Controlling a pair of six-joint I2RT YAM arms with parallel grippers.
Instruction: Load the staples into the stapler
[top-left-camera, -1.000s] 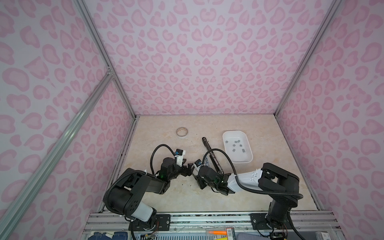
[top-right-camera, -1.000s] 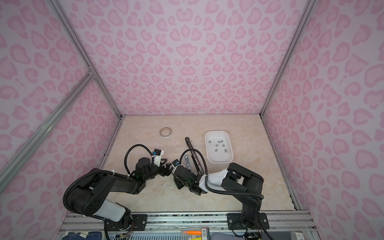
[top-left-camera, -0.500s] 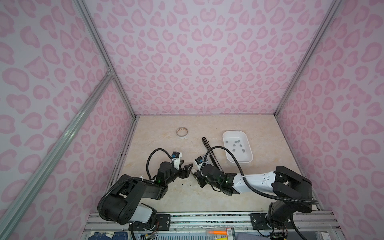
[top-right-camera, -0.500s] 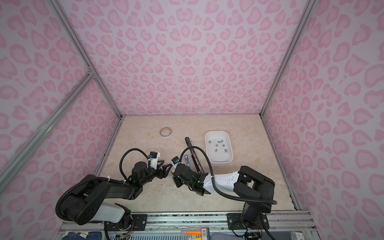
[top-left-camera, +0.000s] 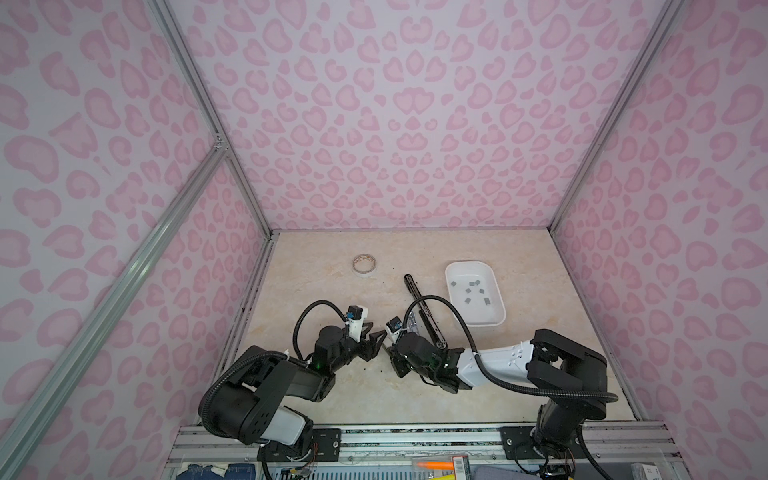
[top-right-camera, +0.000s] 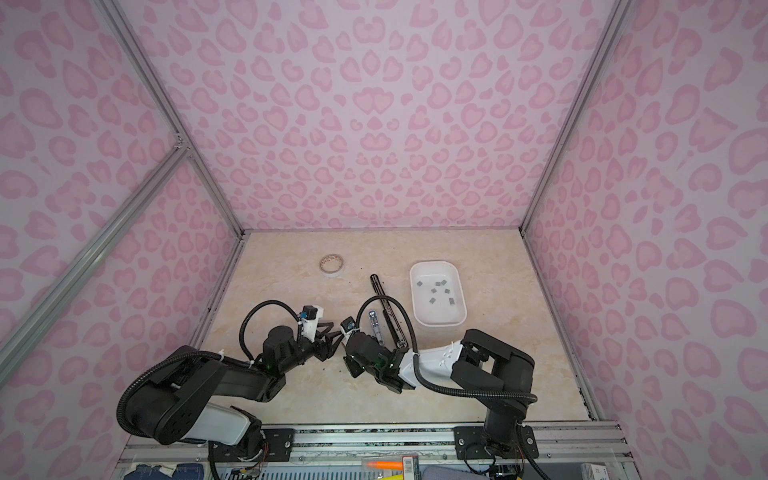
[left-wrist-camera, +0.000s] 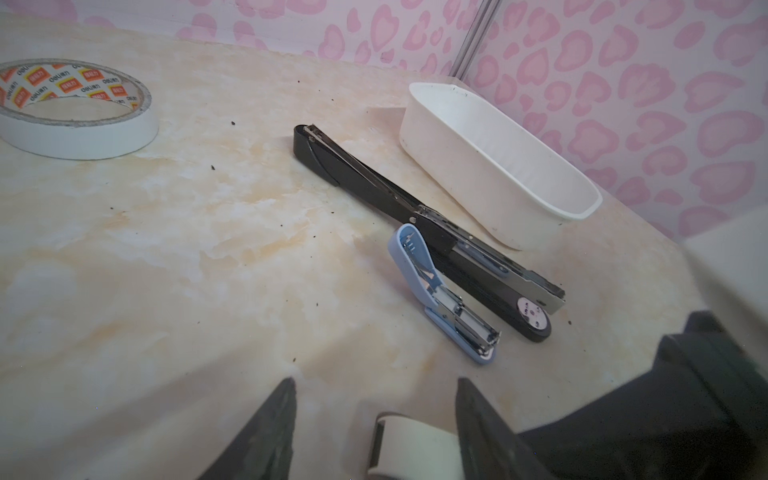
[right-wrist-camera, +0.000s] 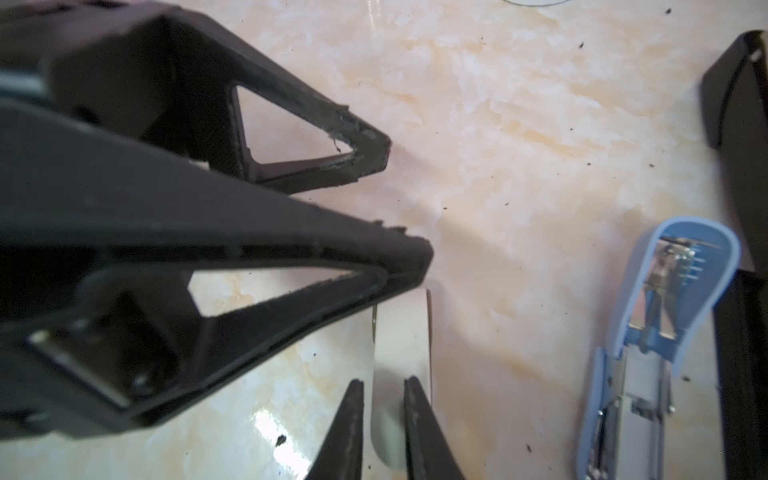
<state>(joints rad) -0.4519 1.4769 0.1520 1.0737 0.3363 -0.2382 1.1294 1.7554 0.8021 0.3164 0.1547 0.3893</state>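
The staples (top-left-camera: 473, 291) were seen scattered as small grey strips inside the white tray (top-left-camera: 482, 318), set toward the back right of the table (top-left-camera: 324, 299). Just beside the tray a long black stapler (left-wrist-camera: 374, 183) was laid flat. A small blue stapler (left-wrist-camera: 440, 291), swung open with its metal channel exposed, was placed just beside that. Nearer the front, a white flat piece (right-wrist-camera: 401, 332) was pinched between the fingers of the right gripper (right-wrist-camera: 384, 382). The left gripper (left-wrist-camera: 376, 380) was held facing it with fingers spread apart, nothing clamped. A tape roll (left-wrist-camera: 75, 137) was set well apart, at the back left.
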